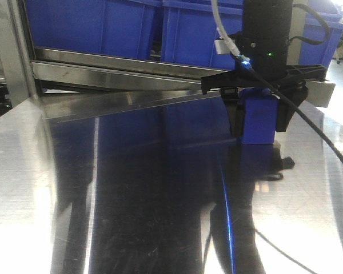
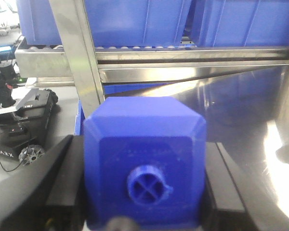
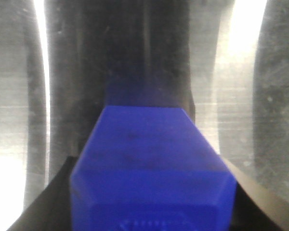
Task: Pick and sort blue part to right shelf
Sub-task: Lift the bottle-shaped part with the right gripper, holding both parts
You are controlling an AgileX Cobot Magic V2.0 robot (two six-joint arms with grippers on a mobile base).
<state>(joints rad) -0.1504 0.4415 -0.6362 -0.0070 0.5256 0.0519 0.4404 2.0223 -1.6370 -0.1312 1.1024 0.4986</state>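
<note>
In the front view my right gripper point(image 1: 257, 128) hangs over the steel table point(image 1: 131, 200), pointing down and shut on a blue part point(image 1: 258, 117). The right wrist view shows that blue part point(image 3: 151, 168) filling the space between the black fingers point(image 3: 43, 202), with the table below it. In the left wrist view my left gripper point(image 2: 145, 159) is shut on another blue part point(image 2: 144, 163), a block with a round crossed boss facing the camera. It faces the right shelf point(image 2: 183, 72), whose steel rail point(image 1: 114, 74) carries blue bins point(image 2: 135, 19). The left gripper is outside the front view.
An upright steel post point(image 2: 79, 62) stands just ahead of the left gripper, left of centre. Black wheeled equipment point(image 2: 29, 110) sits low at the far left. A black cable point(image 1: 320, 142) trails from the right arm across the table. More blue bins point(image 1: 103, 25) line the rack.
</note>
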